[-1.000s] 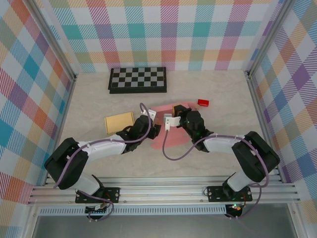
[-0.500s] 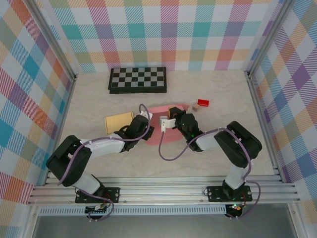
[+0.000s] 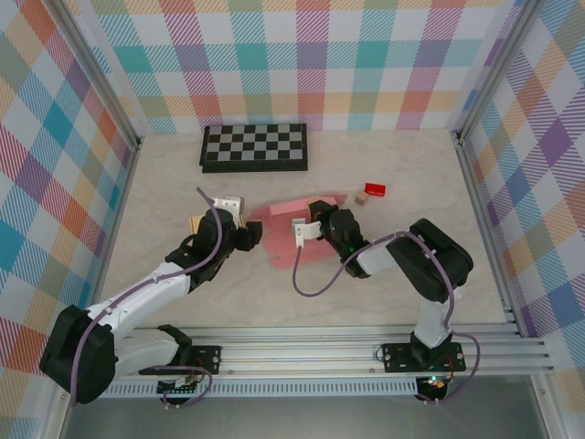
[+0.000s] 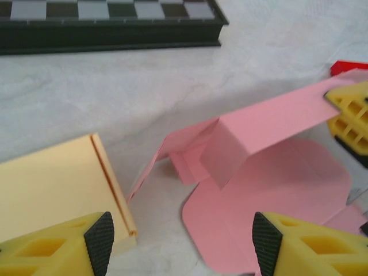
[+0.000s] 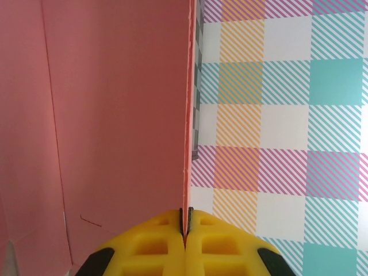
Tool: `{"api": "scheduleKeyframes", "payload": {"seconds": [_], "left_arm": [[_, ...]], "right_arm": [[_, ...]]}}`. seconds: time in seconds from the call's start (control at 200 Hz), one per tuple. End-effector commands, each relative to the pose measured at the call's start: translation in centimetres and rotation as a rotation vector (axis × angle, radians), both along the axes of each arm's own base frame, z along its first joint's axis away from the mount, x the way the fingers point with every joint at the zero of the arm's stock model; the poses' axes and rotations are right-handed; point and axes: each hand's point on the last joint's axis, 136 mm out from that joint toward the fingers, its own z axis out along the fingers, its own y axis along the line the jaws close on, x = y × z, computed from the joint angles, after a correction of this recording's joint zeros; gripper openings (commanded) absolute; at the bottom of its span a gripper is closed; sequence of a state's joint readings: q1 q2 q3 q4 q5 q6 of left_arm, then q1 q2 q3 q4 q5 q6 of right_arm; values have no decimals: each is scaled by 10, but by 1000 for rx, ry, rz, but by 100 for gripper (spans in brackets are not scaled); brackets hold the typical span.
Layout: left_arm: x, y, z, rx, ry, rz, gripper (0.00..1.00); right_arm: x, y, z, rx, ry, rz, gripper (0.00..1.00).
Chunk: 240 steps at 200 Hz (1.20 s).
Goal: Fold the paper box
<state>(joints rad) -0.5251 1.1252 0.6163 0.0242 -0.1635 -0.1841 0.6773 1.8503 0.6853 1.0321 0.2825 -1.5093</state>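
My right gripper (image 5: 185, 223) is clamped on an edge of the one pink paper box (image 3: 279, 240) at mid-frame, while my left gripper (image 4: 181, 244) stands open left of it, by one yellow box (image 4: 52, 184).

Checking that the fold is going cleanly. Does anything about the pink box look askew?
Yes. The paper box is half-formed: one panel stands lifted and slanted, pinched at its edge by the right gripper, while the rest lies flat on the table.

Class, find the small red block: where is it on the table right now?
In the top view the red block lies right of centre, close beside a small tan cube, just beyond the right end of the pink paper box.
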Motion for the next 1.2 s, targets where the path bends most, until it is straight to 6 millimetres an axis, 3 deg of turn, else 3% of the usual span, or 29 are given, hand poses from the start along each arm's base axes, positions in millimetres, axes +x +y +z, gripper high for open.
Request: {"api": "scheduleKeyframes", "payload": {"seconds": [0.0,0.145,0.3,0.41,0.56,0.685,0.88,1.06,1.195], "left_arm": [[-7,22,-14,2,79,71,68],[3,28,-10,4,88,98,67],[25,20,0,51,69,68,63],[45,1,0,129,55,-51,60],[67,-30,-17,192,55,-229,57],[79,-43,-22,233,45,-309,57],[81,-54,-48,309,157,-436,54],[64,-72,-57,221,216,-531,54],[55,-68,-66,204,252,-519,54]], "right_arm": [[-11,-12,-43,-106,153,30,0],[-26,-36,-40,-98,326,63,0],[-29,-58,-23,-80,368,68,0],[-29,-67,-18,-73,404,78,0],[-29,-69,-15,-54,429,90,0],[-26,-71,-20,-54,449,82,0],[-18,-75,-24,-31,481,61,0],[-10,-75,-29,-26,499,38,0],[-4,-75,-32,-24,511,15,0]]}}
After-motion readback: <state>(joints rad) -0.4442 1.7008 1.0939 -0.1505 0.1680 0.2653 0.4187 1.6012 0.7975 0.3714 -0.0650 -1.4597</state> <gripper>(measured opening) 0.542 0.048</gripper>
